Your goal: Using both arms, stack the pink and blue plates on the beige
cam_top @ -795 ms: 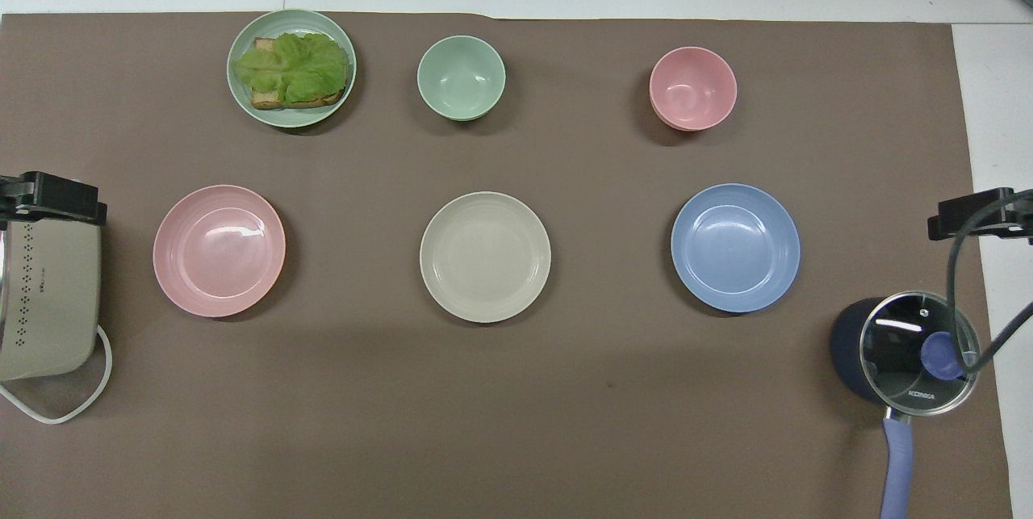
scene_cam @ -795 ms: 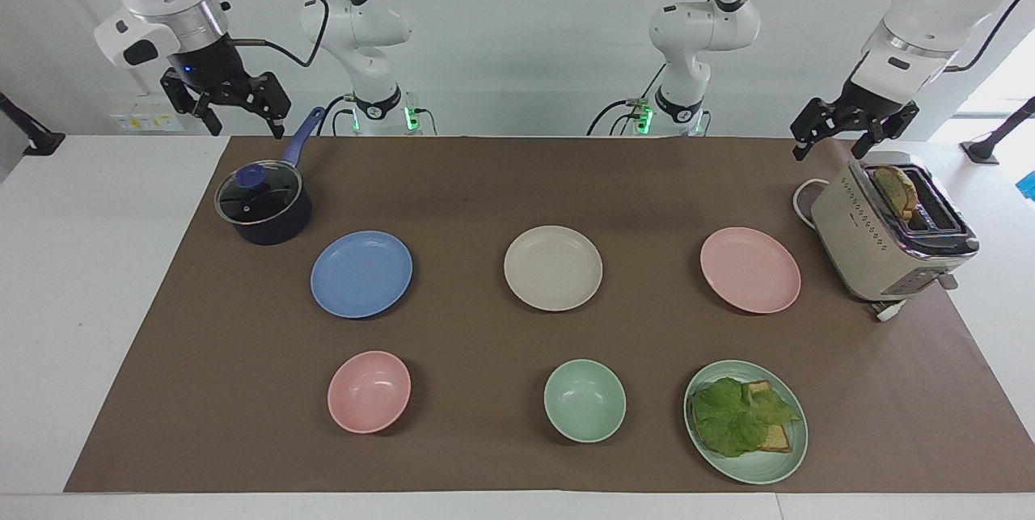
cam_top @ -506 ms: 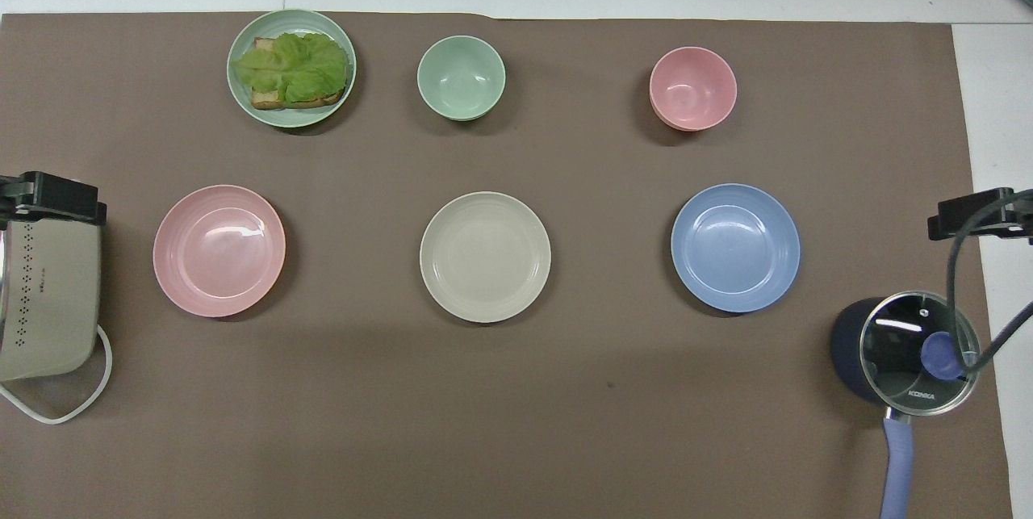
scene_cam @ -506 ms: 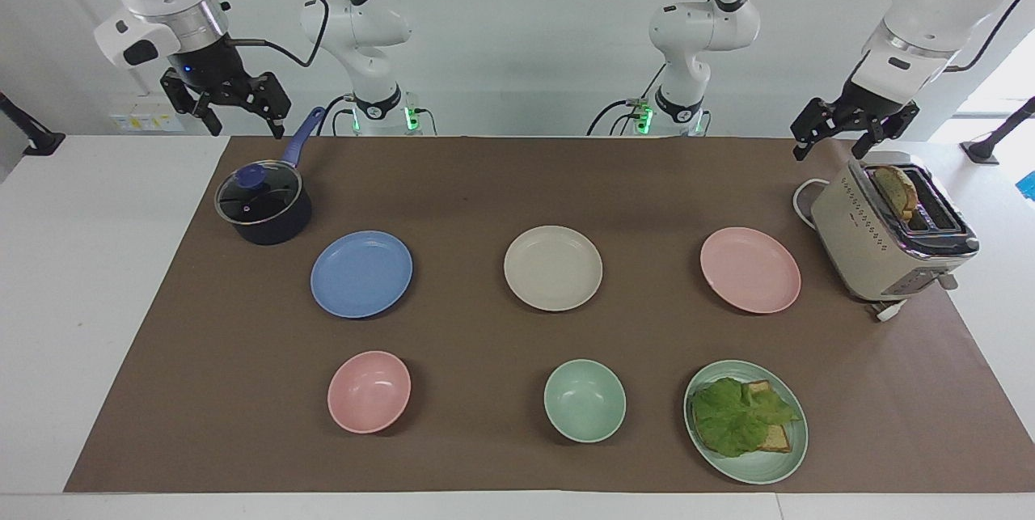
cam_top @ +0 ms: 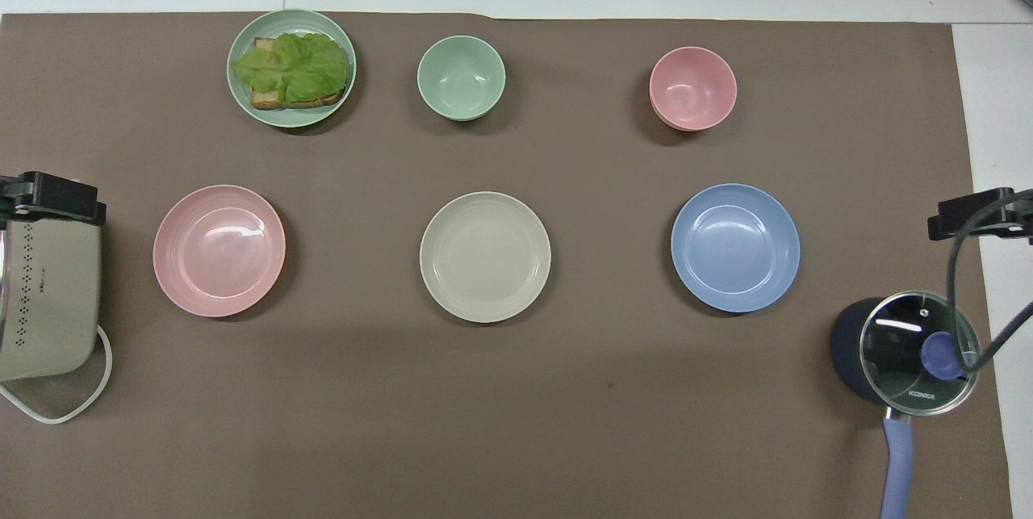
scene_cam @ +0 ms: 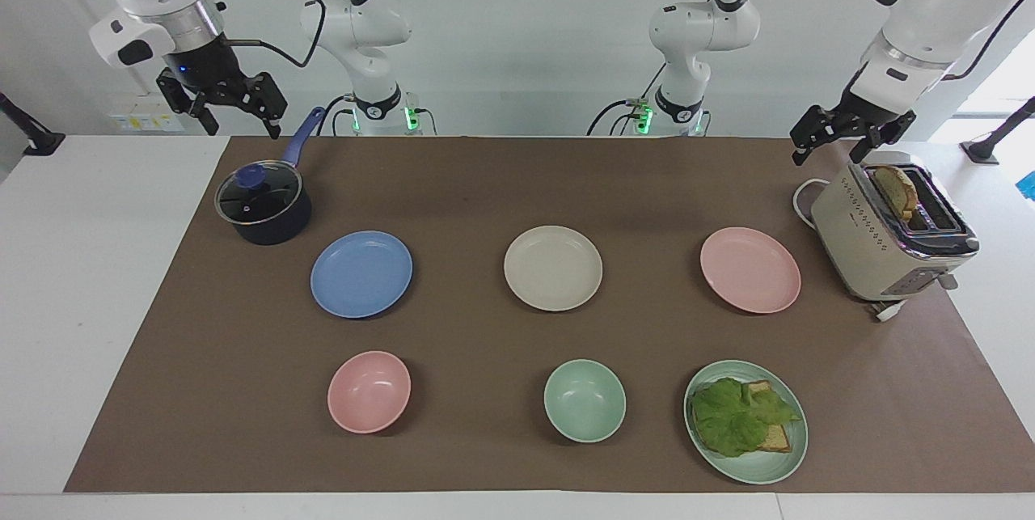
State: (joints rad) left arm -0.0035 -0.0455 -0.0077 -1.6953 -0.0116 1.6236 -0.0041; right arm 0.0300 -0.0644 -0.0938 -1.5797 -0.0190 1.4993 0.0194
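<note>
Two white arms are seen raised at the robots' edge of a white worktop [scene_cam: 81, 261] that is covered by a brown mat [scene_cam: 517, 180]. At the left arm's end of the mat a beige toaster [scene_cam: 877, 241] is stood with a slice of bread [scene_cam: 896, 190] in its slot, and the left gripper [scene_cam: 833, 140] is hung just over the toaster's nearer corner with its fingers spread and nothing grasped. At the right arm's end a dark saucepan [scene_cam: 263, 205] with a glass lid is placed, and the right gripper [scene_cam: 234, 112] is held in the air over the mat's edge beside the pan's blue handle, its fingers likewise spread and empty. Three plates of equal size are laid well apart in a row across the middle of the mat: the pink plate [scene_cam: 750, 269] beside the toaster, the beige plate [scene_cam: 553, 268] in the centre, and the blue plate [scene_cam: 361, 273] close to the saucepan; nothing has been stacked on the beige plate. Farther from the robots a second row is set: a green plate [scene_cam: 776, 467] carrying lettuce and bread, a green bowl [scene_cam: 585, 400] and a pink bowl [scene_cam: 369, 391]. In the overhead view only black parts of the grippers are seen at the side edges.
</note>
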